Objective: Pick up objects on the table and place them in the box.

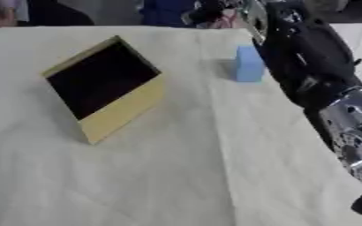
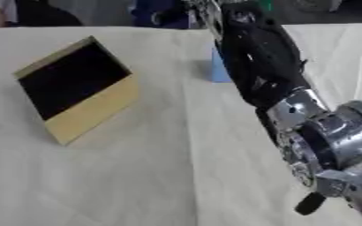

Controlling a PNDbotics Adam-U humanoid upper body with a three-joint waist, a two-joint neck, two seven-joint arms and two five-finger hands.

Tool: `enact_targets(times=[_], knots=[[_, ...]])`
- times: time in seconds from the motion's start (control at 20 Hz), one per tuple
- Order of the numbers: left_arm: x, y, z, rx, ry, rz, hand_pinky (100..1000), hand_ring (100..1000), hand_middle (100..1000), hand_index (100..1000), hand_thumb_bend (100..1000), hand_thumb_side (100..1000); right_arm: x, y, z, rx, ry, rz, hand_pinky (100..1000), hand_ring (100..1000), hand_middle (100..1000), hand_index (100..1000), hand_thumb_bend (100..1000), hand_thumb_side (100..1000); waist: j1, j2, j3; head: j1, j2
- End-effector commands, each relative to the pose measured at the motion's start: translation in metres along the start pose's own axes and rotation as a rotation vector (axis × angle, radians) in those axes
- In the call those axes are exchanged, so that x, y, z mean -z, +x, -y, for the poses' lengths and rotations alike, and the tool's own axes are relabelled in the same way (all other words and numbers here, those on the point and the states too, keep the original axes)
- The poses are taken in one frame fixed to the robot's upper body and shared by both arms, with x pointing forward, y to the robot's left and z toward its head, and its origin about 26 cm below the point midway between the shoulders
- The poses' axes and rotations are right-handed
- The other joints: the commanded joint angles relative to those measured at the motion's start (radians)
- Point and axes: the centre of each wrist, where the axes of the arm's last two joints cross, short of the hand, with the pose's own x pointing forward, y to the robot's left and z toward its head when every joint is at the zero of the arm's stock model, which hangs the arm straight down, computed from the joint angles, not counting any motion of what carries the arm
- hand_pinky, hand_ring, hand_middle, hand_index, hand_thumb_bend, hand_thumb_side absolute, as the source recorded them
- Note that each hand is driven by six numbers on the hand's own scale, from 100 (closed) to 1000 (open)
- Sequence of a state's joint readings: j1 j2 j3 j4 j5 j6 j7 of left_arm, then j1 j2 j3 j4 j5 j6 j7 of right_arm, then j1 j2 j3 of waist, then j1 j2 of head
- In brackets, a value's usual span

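While standing on the pale worktop (image 1: 176, 176), blue block (image 1: 248, 64) just beside black right arm (image 1: 311, 66), well apart from tan box (image 1: 107, 88) with dark inside. Right hand (image 1: 213, 9) far up top, fingers impossible to tell.

A desk covered in a cream-coloured cloth (image 1: 176, 176) fills most of the view; the cloth is lightly creased, with a long fold running from the far side toward the near edge. Beyond the far edge sit dark and blue blurred shapes (image 1: 165, 11) that cannot be made out.
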State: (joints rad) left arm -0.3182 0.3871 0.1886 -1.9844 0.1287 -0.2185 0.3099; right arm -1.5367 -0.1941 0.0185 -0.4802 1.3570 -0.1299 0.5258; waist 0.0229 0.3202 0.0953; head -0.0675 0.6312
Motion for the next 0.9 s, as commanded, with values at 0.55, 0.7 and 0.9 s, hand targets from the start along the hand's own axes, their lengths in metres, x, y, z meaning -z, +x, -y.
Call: enact_targets(times=[0.55, 0.7, 0.9], knots=[[0.006, 0.007, -0.003, 0.019, -0.016, 0.032, 657, 580, 585, 870, 100, 918, -0.015, -0.032, 0.022, 0.156, 0.140, 0.022, 988, 1000, 985, 1000, 100, 1000, 0.003, -0.033, -0.010, 0.015, -0.007], [0.006, 0.007, -0.005, 0.026, -0.018, 0.031, 657, 579, 585, 870, 100, 918, -0.019, -0.039, 0.027, 0.198, 0.160, 0.001, 991, 1000, 988, 1000, 100, 1000, -0.001, -0.036, -0.015, 0.021, -0.007], [0.006, 0.007, -0.006, 0.036, -0.023, 0.030, 657, 579, 585, 869, 100, 918, -0.022, -0.048, 0.027, 0.210, 0.187, -0.014, 991, 1000, 989, 1000, 100, 1000, -0.007, -0.039, -0.022, 0.030, -0.005]])
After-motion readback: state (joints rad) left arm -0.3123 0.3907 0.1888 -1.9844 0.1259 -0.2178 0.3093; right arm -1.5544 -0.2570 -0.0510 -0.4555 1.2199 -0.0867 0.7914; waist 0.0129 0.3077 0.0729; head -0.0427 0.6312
